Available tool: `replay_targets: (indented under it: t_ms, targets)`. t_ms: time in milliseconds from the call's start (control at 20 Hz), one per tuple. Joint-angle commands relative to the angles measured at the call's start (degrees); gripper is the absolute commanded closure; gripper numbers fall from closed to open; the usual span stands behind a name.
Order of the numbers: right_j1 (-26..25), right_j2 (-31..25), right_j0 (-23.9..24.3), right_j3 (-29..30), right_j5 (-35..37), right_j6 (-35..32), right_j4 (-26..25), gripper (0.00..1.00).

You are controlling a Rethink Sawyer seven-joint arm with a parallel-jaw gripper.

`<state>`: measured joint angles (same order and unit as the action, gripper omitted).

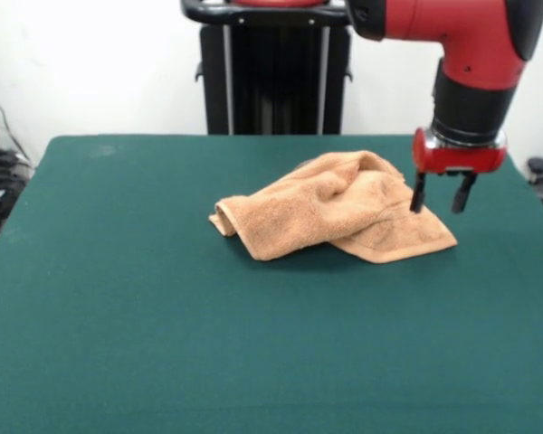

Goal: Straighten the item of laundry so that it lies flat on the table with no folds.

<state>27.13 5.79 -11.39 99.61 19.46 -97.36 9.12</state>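
A crumpled towel [335, 206] lies on the table [145, 316], right of centre. The gripper [440, 193] hangs just above the towel's right edge, fingers apart.

I count one towel [335, 206], crumpled on one green table [163, 316]. One arm [462, 54] hangs over it, carrying one gripper [442, 202] with two dark fingers [418, 194] set apart.
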Motion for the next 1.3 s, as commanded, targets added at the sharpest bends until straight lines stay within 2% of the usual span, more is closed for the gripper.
replay_targets:
  t_ms: [50, 650, 1300]
  targets:
    - [-4.12, -2.88, -0.99, 2.25, -3.19, -11.16, 0.07, 0.00]
    - [-9.07, -1.20, -3.56, -2.62, -4.09, -11.97, 0.84, 0.00]
    - [-14.74, -1.15, -4.04, -7.10, -6.80, -11.86, 1.70, 0.00]
